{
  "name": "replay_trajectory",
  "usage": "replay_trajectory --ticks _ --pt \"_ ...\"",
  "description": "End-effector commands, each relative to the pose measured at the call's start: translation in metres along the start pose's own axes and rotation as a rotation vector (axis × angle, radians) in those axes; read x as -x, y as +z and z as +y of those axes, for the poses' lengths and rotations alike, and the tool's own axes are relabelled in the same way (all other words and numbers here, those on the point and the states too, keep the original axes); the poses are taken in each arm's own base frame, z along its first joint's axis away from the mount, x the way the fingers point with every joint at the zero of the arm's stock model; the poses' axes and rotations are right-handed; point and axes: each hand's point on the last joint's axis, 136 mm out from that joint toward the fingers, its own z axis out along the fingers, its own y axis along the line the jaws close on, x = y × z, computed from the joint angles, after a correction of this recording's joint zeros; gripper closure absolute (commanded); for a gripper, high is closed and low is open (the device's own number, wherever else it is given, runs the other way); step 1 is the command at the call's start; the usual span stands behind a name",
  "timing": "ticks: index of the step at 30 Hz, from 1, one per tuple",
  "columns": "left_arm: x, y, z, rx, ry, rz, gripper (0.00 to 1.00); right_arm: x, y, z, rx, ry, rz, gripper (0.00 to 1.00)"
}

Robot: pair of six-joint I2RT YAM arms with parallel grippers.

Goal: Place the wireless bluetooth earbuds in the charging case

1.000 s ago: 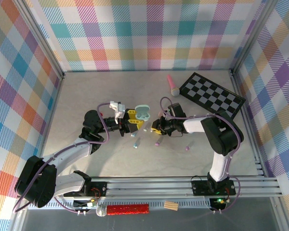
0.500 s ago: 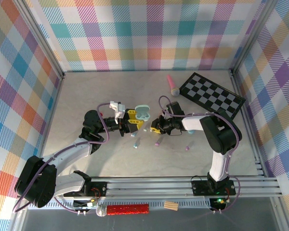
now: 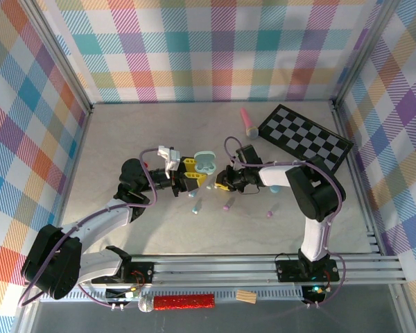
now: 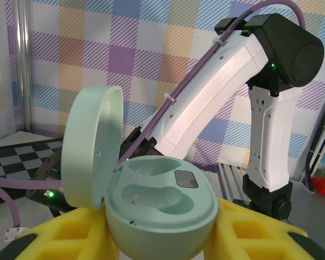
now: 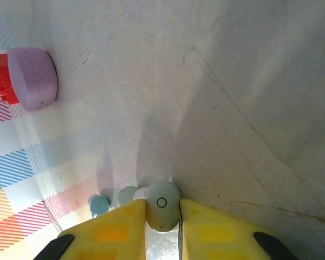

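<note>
1. The left end effector [image 4: 161,241] was closed narrowly on the mint charging case [image 4: 162,208], with its lid [image 4: 92,146] hinged upright.
2. The right end effector [image 5: 162,216], just right of the case, pinched a mint earbud [image 5: 162,210] between its yellow fingers [image 5: 111,230].
3. The surface [image 3: 125,139] lay bare toward the left wall. A blue earbud [image 3: 196,206], a pink earbud [image 3: 227,205] and a purple earbud [image 3: 270,213] lay loose nearer the bases.
4. The case's two wells showed bare plastic.
</note>
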Motion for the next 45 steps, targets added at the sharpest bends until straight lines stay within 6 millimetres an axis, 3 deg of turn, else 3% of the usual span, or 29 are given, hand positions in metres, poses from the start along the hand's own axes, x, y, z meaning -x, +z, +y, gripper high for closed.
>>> replay_trajectory --ticks 1,14,20,27,36,45 --pt "0.0 -0.004 0.0 -0.003 0.04 -0.009 0.62 0.001 -0.005 -0.014 -0.104 -0.038 -0.04 0.81" --pt "-0.003 -0.005 0.012 0.063 0.064 -0.012 0.63 0.008 -0.083 -0.023 -0.333 -0.109 -0.256 0.81" --pt "-0.008 -0.004 0.019 0.09 0.066 0.008 0.63 0.008 -0.118 -0.009 -0.371 -0.195 -0.322 0.81" --pt "-0.014 -0.004 0.025 0.115 0.073 0.027 0.63 -0.001 -0.167 0.033 -0.3 -0.328 -0.397 0.8" --pt "-0.015 -0.003 0.027 0.113 0.083 0.038 0.63 -0.031 -0.216 0.128 0.025 -0.593 -0.401 0.8" --pt "-0.019 -0.001 0.023 0.074 0.074 0.058 0.63 -0.066 -0.228 0.199 0.249 -0.793 -0.332 0.8"
